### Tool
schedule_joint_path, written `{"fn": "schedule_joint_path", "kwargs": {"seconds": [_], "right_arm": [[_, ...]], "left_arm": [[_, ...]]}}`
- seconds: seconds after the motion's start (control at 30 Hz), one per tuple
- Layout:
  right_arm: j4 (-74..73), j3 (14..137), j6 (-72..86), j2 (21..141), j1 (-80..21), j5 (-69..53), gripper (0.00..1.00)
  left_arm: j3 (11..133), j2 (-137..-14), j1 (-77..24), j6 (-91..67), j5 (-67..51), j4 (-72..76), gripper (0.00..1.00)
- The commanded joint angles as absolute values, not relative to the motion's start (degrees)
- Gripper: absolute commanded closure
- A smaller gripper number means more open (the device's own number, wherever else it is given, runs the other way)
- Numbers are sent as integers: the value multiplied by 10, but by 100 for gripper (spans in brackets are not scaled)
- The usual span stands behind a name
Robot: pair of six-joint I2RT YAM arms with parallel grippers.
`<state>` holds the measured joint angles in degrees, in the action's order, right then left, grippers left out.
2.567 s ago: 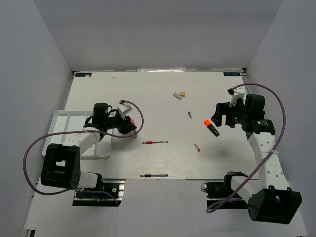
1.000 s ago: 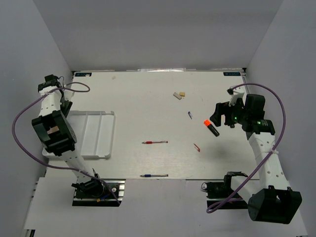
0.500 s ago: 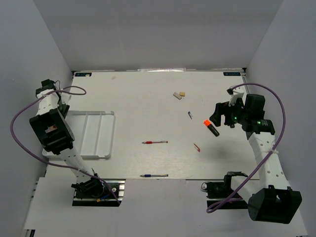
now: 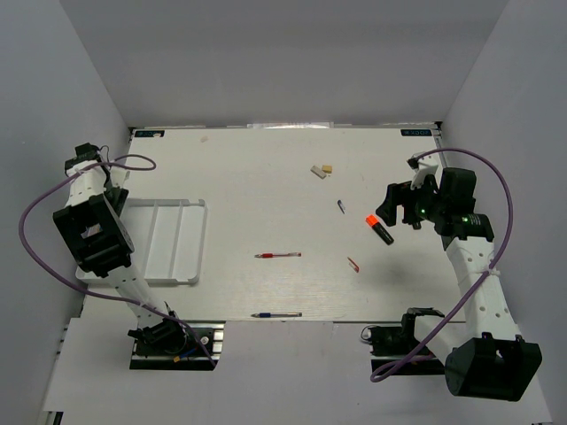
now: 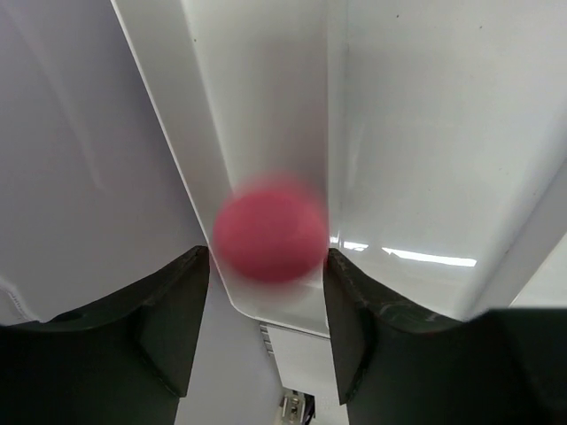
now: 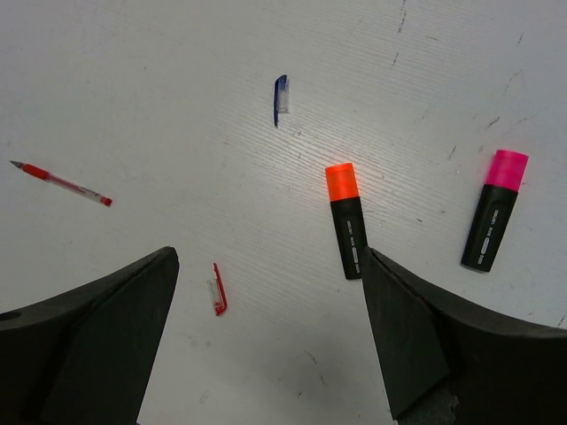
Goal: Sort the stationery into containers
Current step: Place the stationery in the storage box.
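Step in hand: depositing the rounded pink object (image 5: 270,228) in the tray (image 5: 266,97). The object shows blurred between the fingers of the left pincer (image 5: 266,258), over one long compartment. It cannot be told whether the object is clamped or released.

The right pincer (image 6: 267,257) stands fully apart and empty above the orange-capped highlighter (image 6: 347,221) on the tabletop (image 6: 133,71).

Next move, as judged: confirm release, then lower the right pincer onto the highlighter.

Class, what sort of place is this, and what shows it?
Probably a robot lab test cell: left arm and right arm bolted to a white table, grey walls around, a sorting tray.
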<state>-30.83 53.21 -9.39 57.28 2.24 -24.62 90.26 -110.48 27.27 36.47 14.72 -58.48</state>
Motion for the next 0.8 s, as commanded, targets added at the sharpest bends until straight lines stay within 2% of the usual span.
{"fn": "schedule_joint_path", "kwargs": {"seconds": [0.0,0.03,0.13,0.27,0.4,0.6,0.77], "right_arm": [[-294,563,-93,565,23,-254,11],[-295,563,-93,565,22,-254,11],[-299,564,-93,565,22,-253,11],[-296,562,-98,557,23,-258,11],[-299,555,-119,555,21,-278,13],[-346,579,-182,583,2,-328,29],[-360,596,-232,617,-71,-299,39]], "left_arm": [[920,-1102,275,353,133,-596,35],[924,-1104,275,352,132,-599,26],[928,-1102,275,352,126,-605,24],[967,-1068,275,356,68,-633,35],[991,-994,262,396,-106,-673,40],[974,-894,244,417,-290,-685,41],[900,-818,210,425,-370,-658,41]]}}
